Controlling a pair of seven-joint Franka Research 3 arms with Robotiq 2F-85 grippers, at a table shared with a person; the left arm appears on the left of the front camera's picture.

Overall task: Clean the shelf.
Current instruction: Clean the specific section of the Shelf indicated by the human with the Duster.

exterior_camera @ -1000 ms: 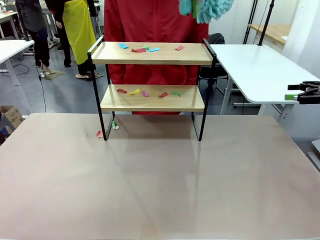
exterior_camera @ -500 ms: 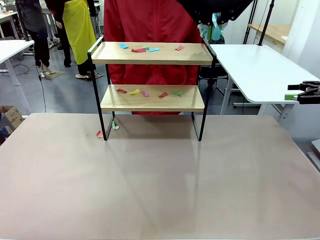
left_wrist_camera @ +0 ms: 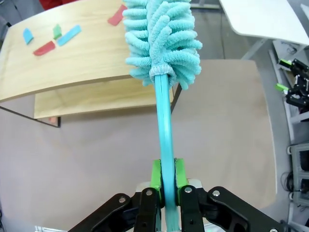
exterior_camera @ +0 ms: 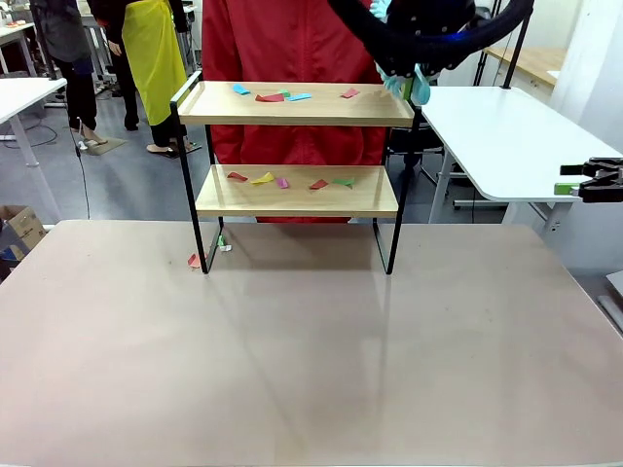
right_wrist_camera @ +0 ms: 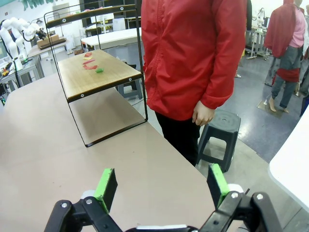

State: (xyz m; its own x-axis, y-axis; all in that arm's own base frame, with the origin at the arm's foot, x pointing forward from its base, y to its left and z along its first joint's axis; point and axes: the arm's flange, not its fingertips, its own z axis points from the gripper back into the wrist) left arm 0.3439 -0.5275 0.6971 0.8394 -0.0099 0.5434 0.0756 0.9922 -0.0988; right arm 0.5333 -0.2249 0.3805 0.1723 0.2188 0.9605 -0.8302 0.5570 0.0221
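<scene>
The shelf [exterior_camera: 292,105] stands at the table's far side, with coloured paper scraps [exterior_camera: 282,95] on its top board and more scraps [exterior_camera: 282,180] on the lower board [exterior_camera: 297,199]. My left gripper [left_wrist_camera: 165,176] is shut on the teal handle of a fluffy teal duster [left_wrist_camera: 161,41]. The duster head hangs over the right end of the top board [left_wrist_camera: 72,63], and its tip [exterior_camera: 417,86] shows by the shelf's right rail. My right gripper [right_wrist_camera: 161,186] stands open with nothing between its green pads, off the table's right side [exterior_camera: 584,183].
A person in a red jacket [exterior_camera: 292,39] stands right behind the shelf, hand hanging [right_wrist_camera: 203,113]. Two scraps [exterior_camera: 195,260] lie on the table by the shelf's left foot. A white side table [exterior_camera: 496,126] is at the right, a black stool [right_wrist_camera: 217,128] beside the person.
The duster has come down from the picture's top edge to the right end of the top board, and my left arm's dark wrist has entered view. The right gripper has not moved.
</scene>
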